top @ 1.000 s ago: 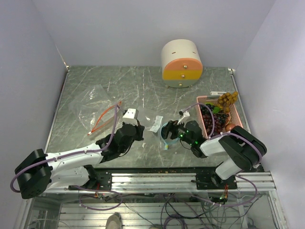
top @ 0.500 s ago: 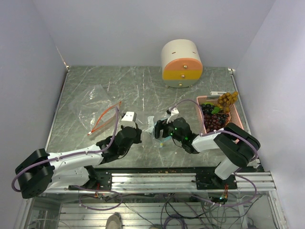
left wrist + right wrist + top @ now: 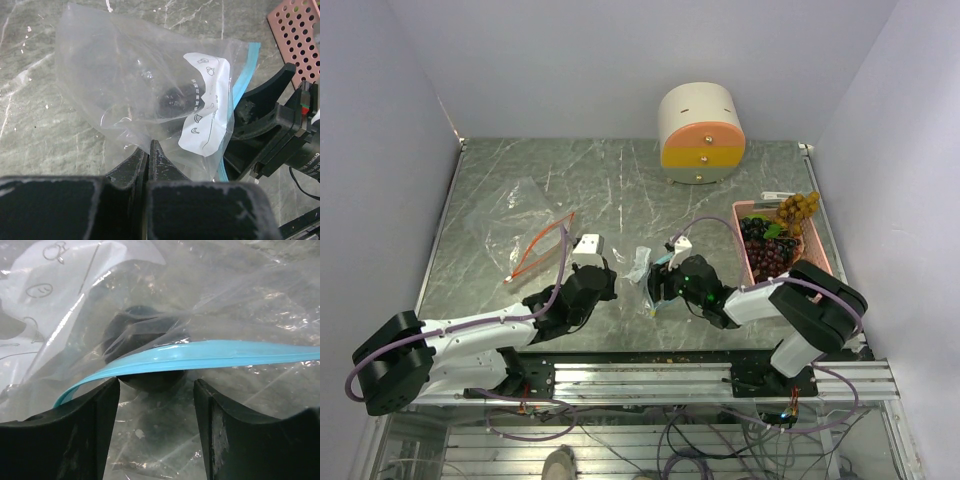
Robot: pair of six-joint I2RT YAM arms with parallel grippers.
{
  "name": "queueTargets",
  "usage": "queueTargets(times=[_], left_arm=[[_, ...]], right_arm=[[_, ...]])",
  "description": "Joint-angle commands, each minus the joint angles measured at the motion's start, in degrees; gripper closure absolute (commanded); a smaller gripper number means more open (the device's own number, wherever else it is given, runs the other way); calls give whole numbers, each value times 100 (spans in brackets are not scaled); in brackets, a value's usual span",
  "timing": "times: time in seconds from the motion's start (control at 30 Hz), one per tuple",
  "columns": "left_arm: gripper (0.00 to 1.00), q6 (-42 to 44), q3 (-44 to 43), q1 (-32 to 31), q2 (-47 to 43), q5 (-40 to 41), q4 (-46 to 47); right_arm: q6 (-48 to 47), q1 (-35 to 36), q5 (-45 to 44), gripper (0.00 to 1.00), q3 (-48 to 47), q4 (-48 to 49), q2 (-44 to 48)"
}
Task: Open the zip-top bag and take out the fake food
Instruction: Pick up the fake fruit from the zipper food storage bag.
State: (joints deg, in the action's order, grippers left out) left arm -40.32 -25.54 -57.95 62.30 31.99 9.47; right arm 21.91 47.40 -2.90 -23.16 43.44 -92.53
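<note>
Left gripper point(image 3: 148, 152) is closed, its black fingers pressed together on the near edge of the bag point(image 3: 130, 85). The bag is clear crinkled film with a white printed label and a blue zip strip point(image 3: 200, 352) along one side. It lies on the table point(image 3: 620, 180) between the two grippers, near the front edge.

Right gripper point(image 3: 156, 390) is held wide, its matte black fingers point(image 3: 95, 430) apart. The blue strip runs across just above the gap, and contact with it cannot be told.

A dark rounded piece point(image 3: 145, 337) is seen inside the bag behind the strip. It is blurred by the film, so its kind cannot be made out. In the top view the bag is largely covered by the right gripper and wrist, and only the label end shows.

The table is glossy grey-green marbled stone. A pink perforated basket point(image 3: 738, 215) is set by the table's right edge. In it are purple grapes point(image 3: 767, 252), tan grapes point(image 3: 798, 208) and a green piece point(image 3: 772, 231). Its near end is cut off by the right arm.

Well apart to the left, a second clear bag point(image 3: 515, 215) with an orange-red zip lies crumpled on the stone. At the far edge stands a round cream cabinet point(image 3: 701, 135) with orange and yellow drawer fronts.
</note>
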Motion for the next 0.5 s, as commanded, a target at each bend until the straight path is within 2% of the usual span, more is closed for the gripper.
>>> queueTargets(times=[0.0,0.1,0.23,0.4,0.47], left_arm=[[92,-90,42,-14,-94,119,2],[92,-111,43,-16,-61,69,52],[92,-112,21,-20,25,20,63],[92,-93,13,-14,-32,48,-4],[92,-100,33,-14,-60,45,-24]], right_arm=[[-135,30,-214,36,64,99,312],[-165,26,35,25,-146,189,204],[-84,33,440,20,-505,317,-106],[-182,25,102,20,-995,5,-685],[-146,26,8,25,-1107,-4,-908]])
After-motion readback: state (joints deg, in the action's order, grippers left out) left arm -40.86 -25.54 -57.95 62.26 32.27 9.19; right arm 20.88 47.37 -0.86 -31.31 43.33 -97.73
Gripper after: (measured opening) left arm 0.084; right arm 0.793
